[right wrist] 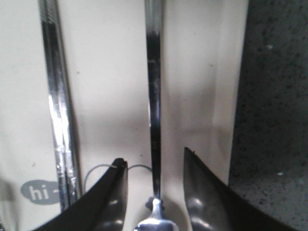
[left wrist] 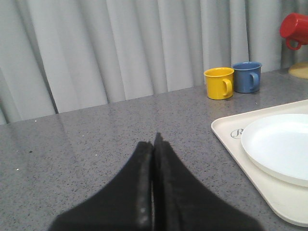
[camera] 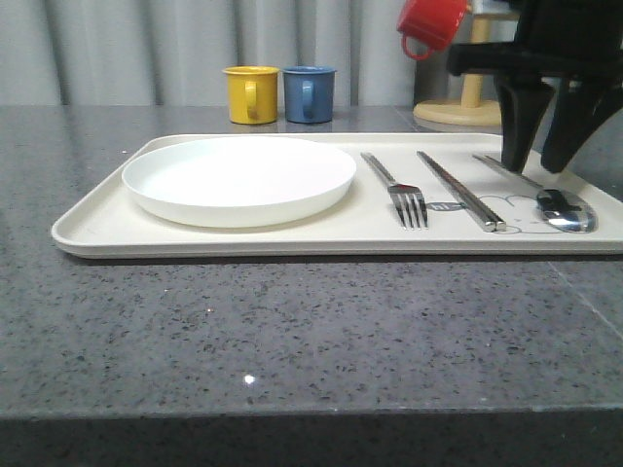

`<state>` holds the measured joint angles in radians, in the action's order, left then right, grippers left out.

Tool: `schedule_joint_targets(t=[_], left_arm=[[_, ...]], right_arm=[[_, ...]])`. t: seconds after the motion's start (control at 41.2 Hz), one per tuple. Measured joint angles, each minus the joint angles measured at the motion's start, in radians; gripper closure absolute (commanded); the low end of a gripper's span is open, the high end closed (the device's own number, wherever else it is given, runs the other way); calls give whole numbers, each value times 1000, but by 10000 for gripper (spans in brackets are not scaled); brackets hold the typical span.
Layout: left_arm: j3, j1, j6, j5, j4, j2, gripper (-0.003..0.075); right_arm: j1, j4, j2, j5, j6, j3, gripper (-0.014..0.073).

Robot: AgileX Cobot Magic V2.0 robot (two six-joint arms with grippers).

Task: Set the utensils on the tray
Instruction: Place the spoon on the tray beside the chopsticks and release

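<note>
The cream tray (camera: pixel 88 226) lies on the grey table and holds a white plate (camera: pixel 238 179) at its left, then a fork (camera: pixel 396 188), a pair of chopsticks (camera: pixel 460 189) and a spoon (camera: pixel 545 195) at its right. My right gripper (camera: pixel 541 167) hangs open just above the spoon's handle. In the right wrist view the spoon (right wrist: pixel 154 120) lies on the tray between the spread fingers of that gripper (right wrist: pixel 154 161), apart from both, with the chopsticks (right wrist: pixel 57 110) beside it. My left gripper (left wrist: pixel 154 138) is shut with nothing in it, over bare table beside the tray (left wrist: pixel 228 139).
A yellow mug (camera: pixel 251 93) and a blue mug (camera: pixel 310 93) stand behind the tray. A red mug (camera: pixel 431 24) hangs on a wooden stand (camera: pixel 458 109) at the back right. Grey curtains close off the back. Bare table stretches in front of the tray.
</note>
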<state>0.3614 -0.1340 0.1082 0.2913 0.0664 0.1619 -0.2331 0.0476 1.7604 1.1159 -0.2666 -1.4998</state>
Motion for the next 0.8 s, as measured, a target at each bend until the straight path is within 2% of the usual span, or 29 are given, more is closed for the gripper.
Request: schedule_joint_targets(t=[0.145, 0.364, 0.533, 0.679, 0.8], left_arm=[[0, 0, 0, 0, 0, 0, 739], [0, 0, 0, 0, 0, 0, 739], [0, 0, 0, 0, 0, 0, 739], [0, 0, 0, 0, 0, 0, 739], [0, 0, 0, 0, 0, 0, 739]], right_arm=[[0, -30, -96, -4, 0, 0, 312], [0, -77, -237, -2, 26, 0, 561], [0, -83, -328, 8, 54, 0, 700], [0, -103, -419, -5, 58, 55, 707], [0, -134, -515, -61, 59, 165, 707]])
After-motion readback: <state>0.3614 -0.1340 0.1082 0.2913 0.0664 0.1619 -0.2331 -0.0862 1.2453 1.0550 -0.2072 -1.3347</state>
